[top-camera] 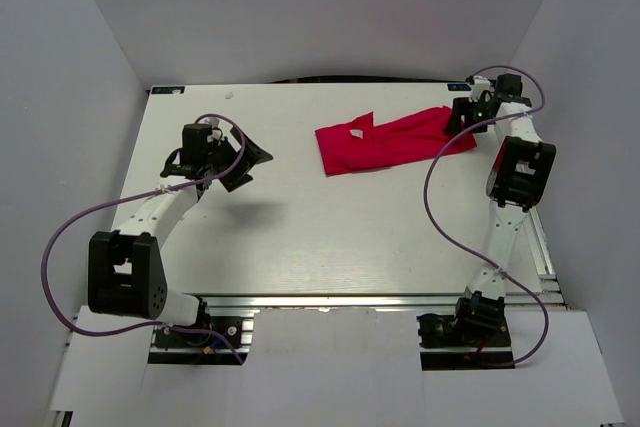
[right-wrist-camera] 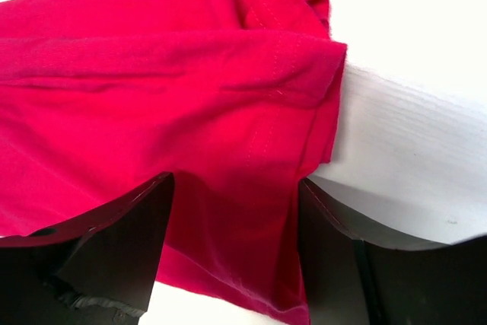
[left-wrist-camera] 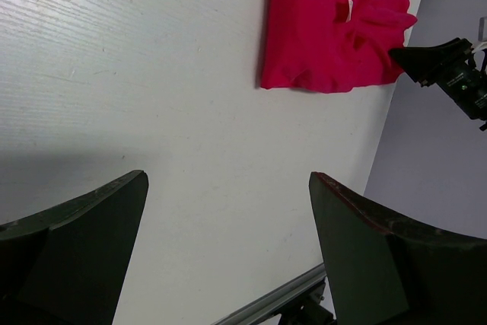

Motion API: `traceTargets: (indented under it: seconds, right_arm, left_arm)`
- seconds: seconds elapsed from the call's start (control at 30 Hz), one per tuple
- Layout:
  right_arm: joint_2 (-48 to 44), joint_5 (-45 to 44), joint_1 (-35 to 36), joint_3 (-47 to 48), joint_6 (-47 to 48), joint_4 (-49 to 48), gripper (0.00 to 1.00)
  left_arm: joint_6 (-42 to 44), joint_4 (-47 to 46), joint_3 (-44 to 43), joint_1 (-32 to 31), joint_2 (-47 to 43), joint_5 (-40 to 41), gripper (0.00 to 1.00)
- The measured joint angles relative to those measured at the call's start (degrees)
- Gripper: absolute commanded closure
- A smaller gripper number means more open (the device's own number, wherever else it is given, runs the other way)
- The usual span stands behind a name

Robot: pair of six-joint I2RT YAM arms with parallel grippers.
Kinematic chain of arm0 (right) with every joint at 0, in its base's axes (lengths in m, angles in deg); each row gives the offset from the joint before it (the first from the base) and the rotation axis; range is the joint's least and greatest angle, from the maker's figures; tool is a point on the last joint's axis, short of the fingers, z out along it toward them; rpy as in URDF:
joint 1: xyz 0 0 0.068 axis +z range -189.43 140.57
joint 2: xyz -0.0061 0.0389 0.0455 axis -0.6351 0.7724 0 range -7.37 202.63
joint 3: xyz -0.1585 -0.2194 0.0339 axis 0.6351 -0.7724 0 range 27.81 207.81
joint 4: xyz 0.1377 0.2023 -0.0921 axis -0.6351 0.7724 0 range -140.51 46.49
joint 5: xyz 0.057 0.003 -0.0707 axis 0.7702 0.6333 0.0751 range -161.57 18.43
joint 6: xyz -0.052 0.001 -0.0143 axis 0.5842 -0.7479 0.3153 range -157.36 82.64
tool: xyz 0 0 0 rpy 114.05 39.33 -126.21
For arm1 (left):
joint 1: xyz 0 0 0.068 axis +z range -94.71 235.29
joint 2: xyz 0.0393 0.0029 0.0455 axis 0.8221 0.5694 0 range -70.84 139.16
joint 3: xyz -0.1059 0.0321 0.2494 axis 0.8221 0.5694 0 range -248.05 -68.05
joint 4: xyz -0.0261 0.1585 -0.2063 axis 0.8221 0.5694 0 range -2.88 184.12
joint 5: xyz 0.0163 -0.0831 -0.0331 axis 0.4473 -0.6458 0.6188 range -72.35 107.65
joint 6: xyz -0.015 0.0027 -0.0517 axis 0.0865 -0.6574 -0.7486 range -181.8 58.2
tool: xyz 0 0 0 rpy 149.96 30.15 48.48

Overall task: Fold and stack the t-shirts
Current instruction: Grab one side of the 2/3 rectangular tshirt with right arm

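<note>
My right hand at the shirt's end, my left held back

The red t-shirt (top-camera: 385,142) lay bunched and partly folded at the far right of the table (top-camera: 330,237). My right gripper (right-wrist-camera: 232,188) was spread with the cloth's right edge between its fingers, placed, I judged, to close on it for a fold. My left gripper (left-wrist-camera: 228,180) hung open, well apart from the shirt, leaving it room.

Left gripper (left-wrist-camera: 228,178), right gripper (right-wrist-camera: 233,183): jaws apart
</note>
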State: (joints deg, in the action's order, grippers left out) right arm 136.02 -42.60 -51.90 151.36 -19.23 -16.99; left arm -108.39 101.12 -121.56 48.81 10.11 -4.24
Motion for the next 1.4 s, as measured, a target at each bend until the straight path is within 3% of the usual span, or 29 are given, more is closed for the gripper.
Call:
traceTargets:
  seconds: [0.3, 0.53, 0.83, 1.2, 1.4]
  right_arm:
    - [0.09, 1.62, 1.99, -0.35, -0.22, -0.04, 0.45]
    - [0.09, 1.11, 2.8, -0.66, -1.6, -0.35, 0.68]
    - [0.09, 0.26, 2.4, -0.68, -2.91, -0.55, 0.88]
    - [-6.99, 1.88, -0.17, -7.21, -3.23, -3.72, 0.93]
    - [-12.52, 4.17, 2.08, -7.21, -2.49, -3.8, 0.93]
  left_arm:
    - [0.0, 0.61, 0.0, 0.0, 0.0, -0.02, 0.02]
    - [0.0, 1.01, 0.0, 0.0, 0.0, 0.0, 0.02]
    - [0.0, 1.01, 0.0, 0.0, 0.0, 0.0, 0.02]
    - [0.02, 0.96, -0.04, 0.0, 0.11, -0.81, 0.02]
    - [0.04, 0.5, -0.11, 0.0, 0.44, -2.34, 0.02]
